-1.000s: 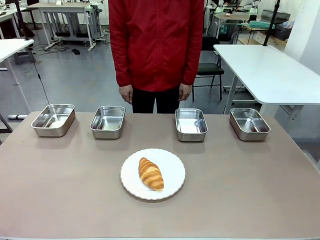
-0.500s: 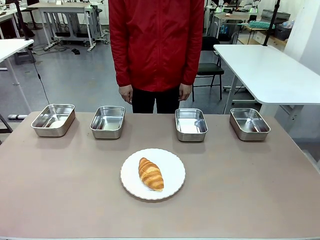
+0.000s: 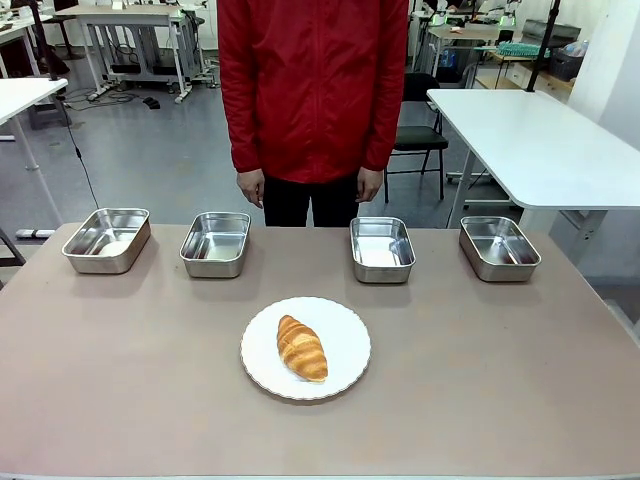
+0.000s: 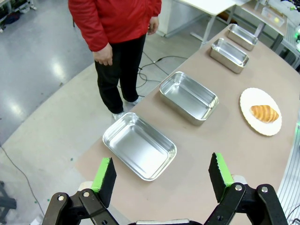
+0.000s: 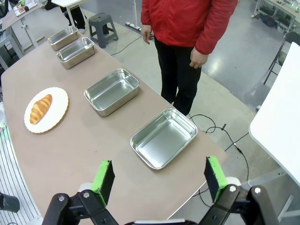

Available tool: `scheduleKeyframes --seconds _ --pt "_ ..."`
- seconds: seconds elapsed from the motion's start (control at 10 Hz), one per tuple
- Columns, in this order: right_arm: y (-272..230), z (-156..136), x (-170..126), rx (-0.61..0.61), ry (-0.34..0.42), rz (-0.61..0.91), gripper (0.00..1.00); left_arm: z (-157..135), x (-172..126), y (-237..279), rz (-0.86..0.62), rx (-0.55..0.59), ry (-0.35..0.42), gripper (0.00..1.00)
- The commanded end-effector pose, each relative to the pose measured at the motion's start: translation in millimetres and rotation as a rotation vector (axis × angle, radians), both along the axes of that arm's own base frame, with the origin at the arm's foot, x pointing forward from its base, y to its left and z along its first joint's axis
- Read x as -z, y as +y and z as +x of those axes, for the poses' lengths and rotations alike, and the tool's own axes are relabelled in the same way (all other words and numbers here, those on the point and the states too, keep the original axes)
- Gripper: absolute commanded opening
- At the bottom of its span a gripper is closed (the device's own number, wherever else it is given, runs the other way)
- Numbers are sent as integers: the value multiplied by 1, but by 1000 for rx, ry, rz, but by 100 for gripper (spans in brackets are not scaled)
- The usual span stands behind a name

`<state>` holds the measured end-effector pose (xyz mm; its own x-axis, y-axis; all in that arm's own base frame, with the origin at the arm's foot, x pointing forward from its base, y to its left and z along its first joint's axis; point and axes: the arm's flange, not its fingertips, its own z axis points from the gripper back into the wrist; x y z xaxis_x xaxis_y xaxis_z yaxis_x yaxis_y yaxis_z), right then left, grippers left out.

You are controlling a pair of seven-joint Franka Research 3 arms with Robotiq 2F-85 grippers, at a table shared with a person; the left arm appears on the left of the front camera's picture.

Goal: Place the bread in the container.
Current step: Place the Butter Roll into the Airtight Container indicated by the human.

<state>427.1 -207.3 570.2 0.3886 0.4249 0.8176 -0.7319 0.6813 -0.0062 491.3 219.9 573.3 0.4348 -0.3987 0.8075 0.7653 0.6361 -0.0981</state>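
We are at the very start, as we judge it: the bread [image 3: 302, 348] lies untouched on a white plate [image 3: 345, 325] near the middle of the table [image 3: 500, 390], nearer our edge than the far one. It is a golden-brown croissant, ridged with darker stripes, lying at a slant and much smaller than the plate. Four matching steel trays [image 3: 213, 266] stand in a row along the far edge, well apart from the plate; we cannot tell which one is the intended container. A person [image 3: 312, 90] in a red jacket stands behind that edge, arms down. Our left gripper [image 4: 162, 176] hangs high over the table's left end, jaws spread wide and holding nothing; our right gripper [image 5: 159, 176] does likewise over the right end. Next, we think, one arm must come down over the plate and close gently across the croissant's middle, so the soft crust is not crushed.
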Motion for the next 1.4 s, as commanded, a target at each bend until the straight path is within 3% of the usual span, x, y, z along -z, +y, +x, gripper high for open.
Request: scheduleKeyframes --seconds 0.0,1.3 --pt "0 0 0 -5 -4 3 100 -1 -2 0 1 13 -7 100" --pt "0 0 0 -5 -4 3 100 -1 -2 0 1 13 -7 100"
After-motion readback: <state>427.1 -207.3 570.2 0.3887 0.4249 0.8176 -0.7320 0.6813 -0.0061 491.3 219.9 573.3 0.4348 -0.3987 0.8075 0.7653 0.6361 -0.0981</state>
